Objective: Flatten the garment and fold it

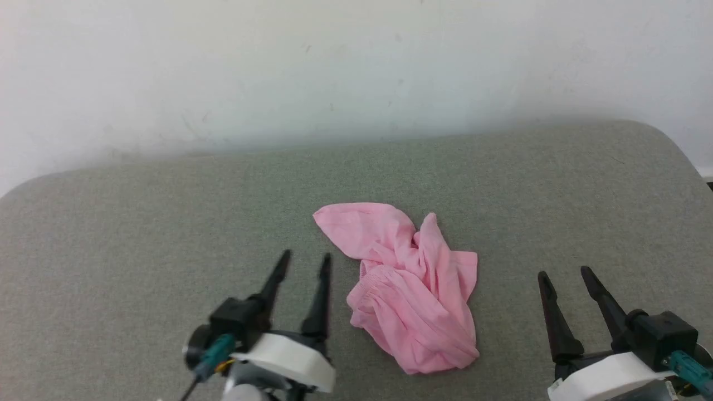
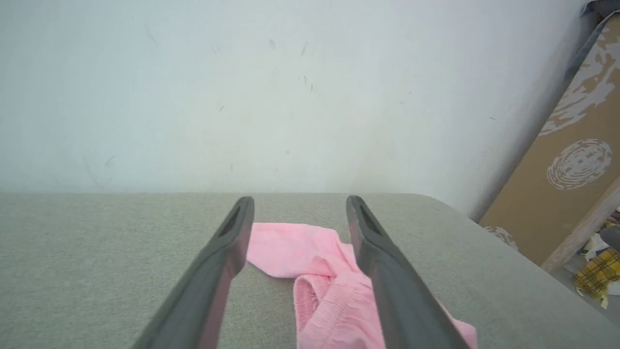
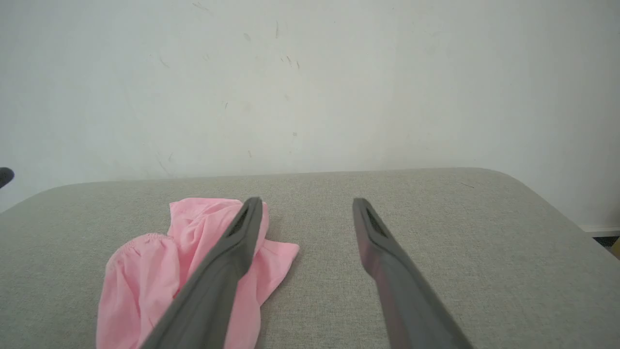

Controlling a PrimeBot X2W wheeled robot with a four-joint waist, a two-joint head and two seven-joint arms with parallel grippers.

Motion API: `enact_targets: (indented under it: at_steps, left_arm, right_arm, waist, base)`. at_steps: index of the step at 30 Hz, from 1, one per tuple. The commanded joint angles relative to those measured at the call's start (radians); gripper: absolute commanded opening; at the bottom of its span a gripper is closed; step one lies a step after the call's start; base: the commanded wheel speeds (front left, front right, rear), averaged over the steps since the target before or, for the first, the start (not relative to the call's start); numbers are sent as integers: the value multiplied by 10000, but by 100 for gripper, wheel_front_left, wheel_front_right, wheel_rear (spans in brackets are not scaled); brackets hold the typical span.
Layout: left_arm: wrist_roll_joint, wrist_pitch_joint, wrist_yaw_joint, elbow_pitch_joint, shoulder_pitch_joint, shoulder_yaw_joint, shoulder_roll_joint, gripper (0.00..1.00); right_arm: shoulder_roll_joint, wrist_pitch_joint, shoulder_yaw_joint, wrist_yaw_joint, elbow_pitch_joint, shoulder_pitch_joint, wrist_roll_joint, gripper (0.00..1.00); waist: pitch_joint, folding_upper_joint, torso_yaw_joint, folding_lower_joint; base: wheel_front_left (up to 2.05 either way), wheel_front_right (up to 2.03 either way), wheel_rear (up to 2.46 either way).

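Observation:
The garment is a crumpled heap of light pink fabric lying in the middle of the grey-green padded surface, its gathered waistband bunched near the heap's left side. My left gripper stands open just left of the heap, apart from it, nothing between its fingers. In the left wrist view the garment lies beyond and between the open fingers. My right gripper is open to the right of the heap, well apart from it. The right wrist view shows the garment left of its open fingers.
A white wall rises directly behind the padded surface. The surface has rounded far corners. In the left wrist view a brown patterned board leans at the right, with clutter on the floor below it.

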Motion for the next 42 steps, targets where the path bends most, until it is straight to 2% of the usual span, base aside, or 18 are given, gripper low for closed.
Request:
enact_targets:
  at_steps: [1, 9, 16, 26, 31, 32, 33, 34, 38, 42]
  left_arm:
    - [2, -49, 84, -124, 222, 189, 113, 100]
    - [527, -55, 372, -801, 1234, 1803, 860, 100]
    - [830, -56, 285, -946, 1586, 2273, 1066, 100]
    - [999, -56, -36, -701, 1095, 2209, 421, 100]
    - [1100, -56, -218, -483, 908, 2262, 196, 100]
    - [1117, -56, -243, -453, 892, 2289, 161, 100]
    - [1132, -56, -265, -432, 884, 2325, 130, 100]
    - [1146, -56, -281, -416, 891, 2373, 104, 100]
    - [1221, -56, -343, -374, 1010, 2551, 34, 100]
    - [1293, -56, -392, -385, 1141, 2727, -9, 100]
  right_arm:
    - [26, 43, -2, -9, -64, 103, -98, 100]
    - [26, 355, -71, -9, -47, 88, -198, 100]
    - [-89, 1179, 441, -9, 549, -418, -94, 100]
    - [-1500, 3623, 3545, -9, 2574, -3171, 1710, 100]
    - [-1922, 4323, 4983, -9, 3463, -4146, 2865, 100]
    - [-1997, 4341, 5211, -9, 3536, -4285, 3056, 53]
    - [-2084, 4316, 5447, -9, 3559, -4417, 3198, 23]
    - [-2183, 4190, 5670, -9, 3510, -4544, 3288, 0]
    - [-2737, 3374, 6111, -9, 2924, -4720, 3053, 0]
    - [-3460, 2833, 6154, -9, 1535, -4029, 2684, 0]
  waist:
    - [-39, -1, 70, 0]
    - [-94, -1, 386, 0]
    - [-7, -1, 733, 0]
    - [394, -1, 1062, 0]
    - [456, -1, 1170, 0]
    - [464, -1, 1175, 0]
    - [469, -1, 1169, 0]
    - [459, -1, 1146, 0]
    - [381, -1, 1028, 0]
    - [293, -1, 864, 0]
  base:
    - [0, 0, 0]
    - [0, 0, 0]
    - [0, 0, 0]
    - [0, 0, 0]
    - [0, 0, 0]
    - [0, 0, 0]
    - [0, 0, 0]
    - [0, 0, 0]
    - [0, 0, 0]
    - [0, 0, 0]
